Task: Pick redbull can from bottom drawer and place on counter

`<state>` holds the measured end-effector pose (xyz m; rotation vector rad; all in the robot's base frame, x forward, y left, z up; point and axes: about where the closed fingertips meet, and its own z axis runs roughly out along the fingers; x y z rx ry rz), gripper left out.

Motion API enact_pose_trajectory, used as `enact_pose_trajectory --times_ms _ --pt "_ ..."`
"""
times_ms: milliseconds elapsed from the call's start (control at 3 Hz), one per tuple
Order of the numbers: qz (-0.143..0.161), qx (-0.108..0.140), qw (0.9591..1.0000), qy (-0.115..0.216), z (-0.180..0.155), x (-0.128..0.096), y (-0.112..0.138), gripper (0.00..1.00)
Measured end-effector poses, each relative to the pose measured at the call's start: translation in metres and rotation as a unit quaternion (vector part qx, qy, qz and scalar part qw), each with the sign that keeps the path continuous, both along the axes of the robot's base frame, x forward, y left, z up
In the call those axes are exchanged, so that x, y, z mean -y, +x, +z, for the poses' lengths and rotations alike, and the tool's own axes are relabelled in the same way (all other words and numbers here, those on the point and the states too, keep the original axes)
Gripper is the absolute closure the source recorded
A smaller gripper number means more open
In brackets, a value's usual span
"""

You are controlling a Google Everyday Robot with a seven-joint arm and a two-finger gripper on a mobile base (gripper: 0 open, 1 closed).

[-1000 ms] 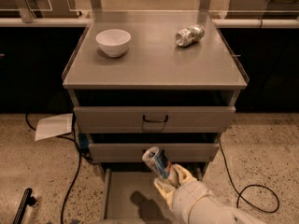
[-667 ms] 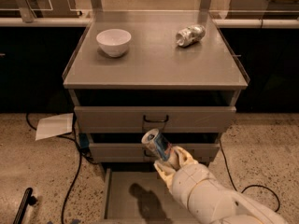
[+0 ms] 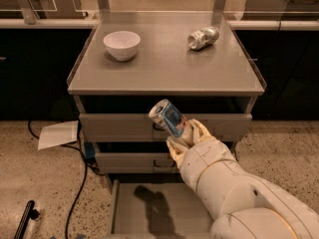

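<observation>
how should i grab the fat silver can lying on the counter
Take the silver can across the middle of its round body, coming from above and straddling its width: it lies on its side on the counter, ends pointing diagonally. The pincer is lower, before the drawer fronts, shut on the redbull can.

I log:
- Redbull can (image 3: pixel 168 117): glossy printed metal with a shiny top.
- Gripper (image 3: pixel 185 137), clasping the can in front of the upper drawer fronts: matt cream casing, plastic or rubber, I can't tell which.
- Counter (image 3: pixel 164 71): smooth, matt grey.
- Bottom drawer (image 3: pixel 172 203): dull grey metal.
- Bowl (image 3: pixel 121 45): glossy white.
- Floor (image 3: pixel 45 183): speckled stone.
</observation>
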<state>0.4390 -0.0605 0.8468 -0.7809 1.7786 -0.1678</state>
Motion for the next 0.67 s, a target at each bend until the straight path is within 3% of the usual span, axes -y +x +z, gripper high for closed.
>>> enact_pose_trajectory --times_ms 333,667 --pt "0.0 0.0 1.0 0.0 0.0 0.0 0.0 1.0" --pt "0.011 0.017 0.9998 0.009 -0.0013 0.0009 0.0052 1.0"
